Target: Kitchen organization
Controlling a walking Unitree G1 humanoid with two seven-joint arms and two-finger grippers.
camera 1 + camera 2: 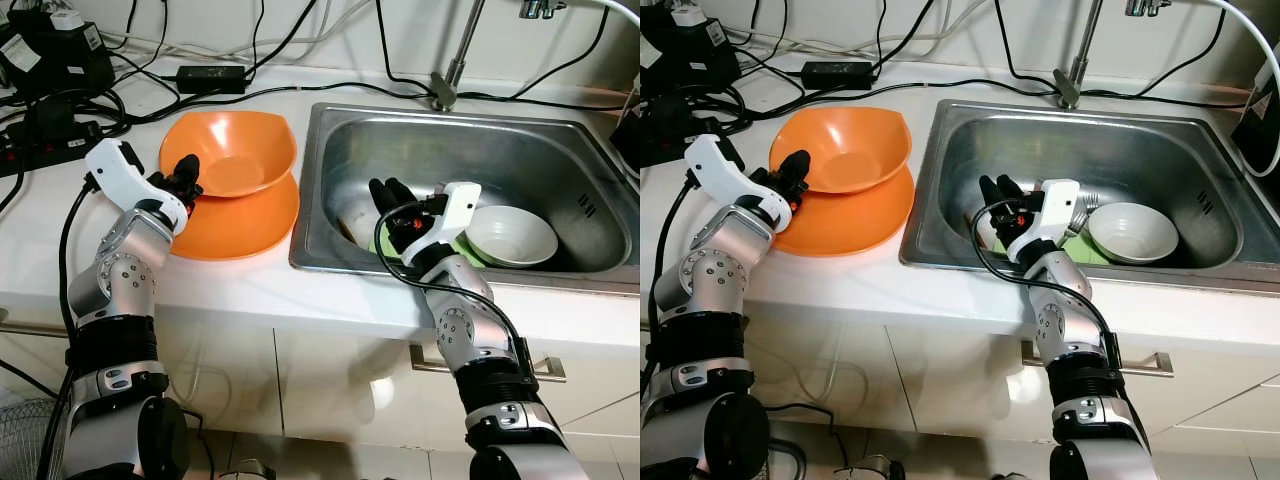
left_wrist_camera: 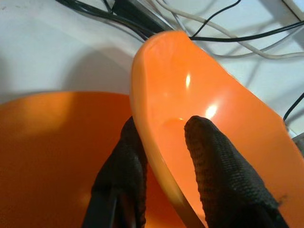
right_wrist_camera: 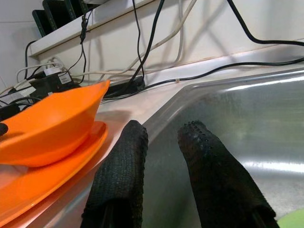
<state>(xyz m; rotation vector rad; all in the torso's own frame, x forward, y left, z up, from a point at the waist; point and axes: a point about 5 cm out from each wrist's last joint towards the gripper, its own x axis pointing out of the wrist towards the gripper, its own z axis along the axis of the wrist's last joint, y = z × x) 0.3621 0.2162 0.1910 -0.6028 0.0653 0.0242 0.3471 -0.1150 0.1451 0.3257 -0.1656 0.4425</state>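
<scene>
In the left eye view, an orange bowl point(image 1: 232, 152) is seen resting on an orange plate point(image 1: 240, 222) on the white counter point(image 1: 250, 290), just beside the steel sink point(image 1: 470, 150). The left gripper point(image 1: 188, 178) is placed at the bowl's near rim, its 2 black fingers open around that rim. The right gripper point(image 1: 392, 205) is held inside the sink near its left wall, with a white bowl point(image 1: 511, 236) to its right on the sink floor and something green point(image 1: 470, 250) partly hidden under the arm. Black cables point(image 1: 60, 120) and a power brick point(image 1: 210, 77) are spread along the back of the counter, and a tap point(image 1: 455, 60) stands behind the sink.

In the right eye view, the same layout is shown — the white bowl sits well apart from the orange pair.

In the left wrist view, the bowl's rim is between the 2 open fingers point(image 2: 216, 161), 1 inside the bowl and 1 outside, above the plate.

In the right wrist view, the right gripper's fingers point(image 3: 209, 166) are parted by a small gap and nothing is held between them; the sink wall lies beyond.
</scene>
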